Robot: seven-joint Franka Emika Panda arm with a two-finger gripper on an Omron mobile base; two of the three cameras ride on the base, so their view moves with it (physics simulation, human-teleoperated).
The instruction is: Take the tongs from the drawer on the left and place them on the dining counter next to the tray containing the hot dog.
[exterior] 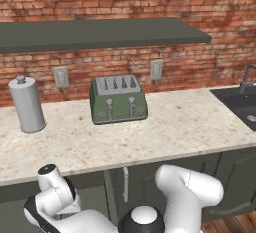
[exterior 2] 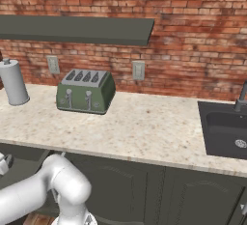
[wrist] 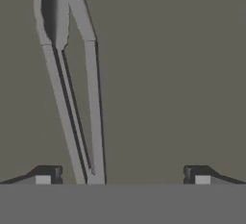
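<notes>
In the hand view the tongs (wrist: pixel 94 107) lie on the flat grey-green floor of the drawer (wrist: pixel 168 74). They are slim grey metal, and their two narrow arms run from the top left down to a joined end at the bottom. My gripper (wrist: pixel 122 177) hovers right above them, open. The joined end lies between the fingertips (wrist: pixel 45 177), nearer the left one, and neither tip touches it. The arm bends down low in front of the cabinets at the lower left of both base views. The dining counter, the tray and the hot dog are out of view.
On the speckled worktop (exterior: pixel 165 132) stand a green toaster (exterior: pixel 118 99) and a grey canister (exterior: pixel 26 104). A dark sink (exterior 2: pixel 226 132) lies at the right. A dark shelf (exterior: pixel 100 32) hangs on the brick wall. Cabinet doors (exterior 2: pixel 144 195) lie below the worktop.
</notes>
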